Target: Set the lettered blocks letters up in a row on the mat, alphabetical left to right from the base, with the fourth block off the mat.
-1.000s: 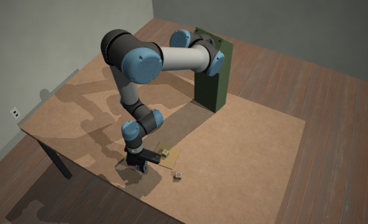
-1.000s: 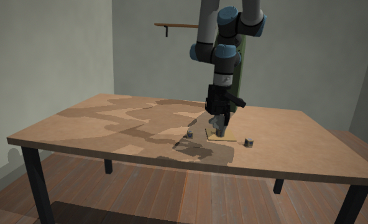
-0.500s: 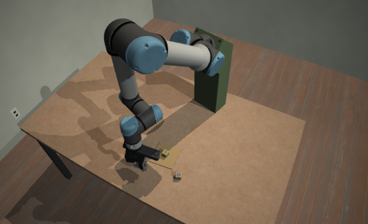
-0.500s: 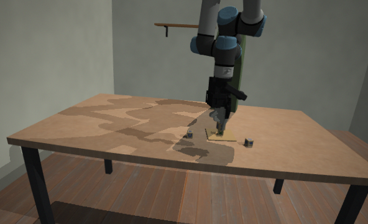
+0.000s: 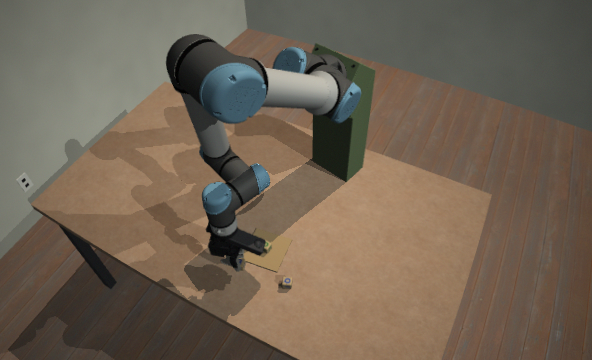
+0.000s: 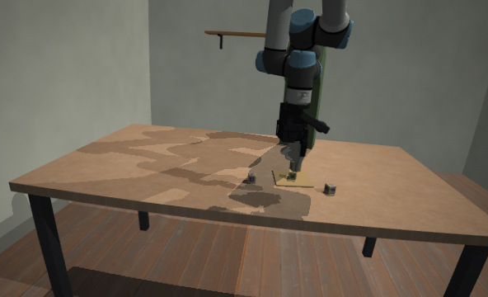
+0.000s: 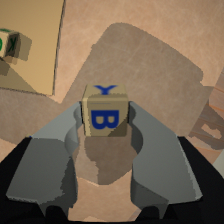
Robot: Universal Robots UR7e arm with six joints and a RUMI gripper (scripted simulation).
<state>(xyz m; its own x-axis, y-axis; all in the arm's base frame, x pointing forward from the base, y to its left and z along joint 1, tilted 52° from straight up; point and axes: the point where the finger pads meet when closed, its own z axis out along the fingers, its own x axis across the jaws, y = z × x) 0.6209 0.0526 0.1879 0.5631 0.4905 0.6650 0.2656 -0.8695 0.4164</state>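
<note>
My gripper (image 7: pixel 105 103) is shut on a tan block (image 7: pixel 106 110) and holds it a little above the table, just off the mat's edge. The block shows a blue B toward the wrist camera and a blue Y on the adjoining face. The tan mat (image 5: pixel 270 252) (image 7: pixel 30 45) lies beside the gripper (image 5: pixel 237 260) (image 6: pixel 295 167). A block with green letters (image 7: pixel 10 44) (image 5: pixel 266 245) (image 6: pixel 293 176) sits on the mat. A block with a blue mark (image 5: pixel 286 281) (image 6: pixel 330 188) lies off the mat on the table. Another block (image 6: pixel 251 177) lies off the mat on the other side.
The arm's green pedestal (image 5: pixel 343 115) stands at the back of the table. The table's front edge (image 5: pixel 211 310) runs close to the gripper. The arm casts dark shadows over the table's left half.
</note>
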